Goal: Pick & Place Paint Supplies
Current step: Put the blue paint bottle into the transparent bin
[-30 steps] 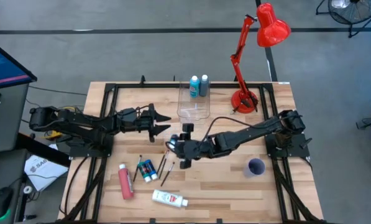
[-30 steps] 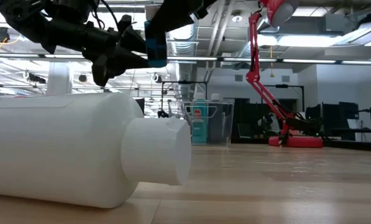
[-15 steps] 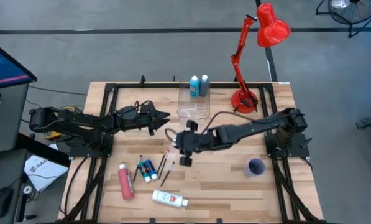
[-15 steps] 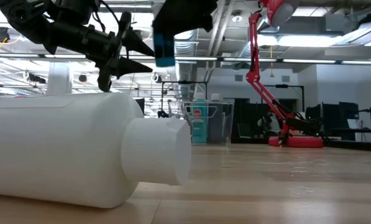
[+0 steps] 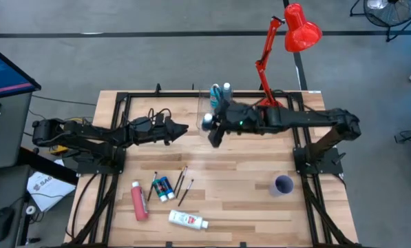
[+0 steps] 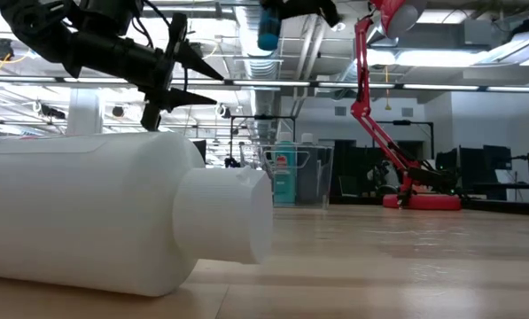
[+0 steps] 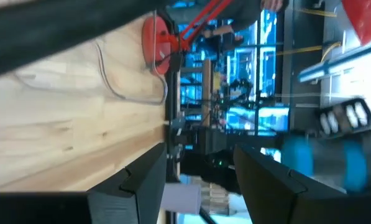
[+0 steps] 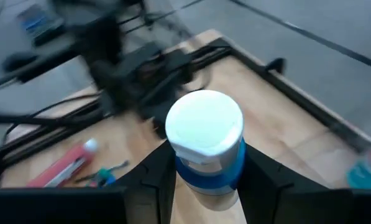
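Right gripper [image 5: 209, 124]: up in the air over the clear box [image 5: 214, 117], at about twelve o'clock on the table, clamped on a small blue bottle [image 8: 205, 144] with a white cap. In the wrist view the two dark fingers [image 8: 155, 180] press the bottle from both sides.
Held bottle: well off the wood; in the low view it hangs high, near the ceiling lights [image 6: 268, 27].
Left gripper [image 5: 180, 129]: in the air at about ten o'clock, tips pointing toward the box, fingers apart with nothing between them.
Clear box: standing by the far edge; a blue-green bottle [image 5: 215, 96] and a grey bottle [image 5: 226, 93] stand upright at its far end.
Pink-red tube [image 5: 139, 200]: lying flat at about seven o'clock.
Small blue-green bottles [image 5: 163, 188]: lying just beside the tube, toward the middle.
Paintbrushes [image 5: 182, 182]: thin and dark, lying next to those small bottles.
White bottle [image 5: 187, 220]: on its side near the front edge, at six o'clock; it fills the low view.
Purple cup [image 5: 283, 184]: upright at about four o'clock, well apart from the supplies.
Red lamp [image 5: 282, 55]: base at about one o'clock.
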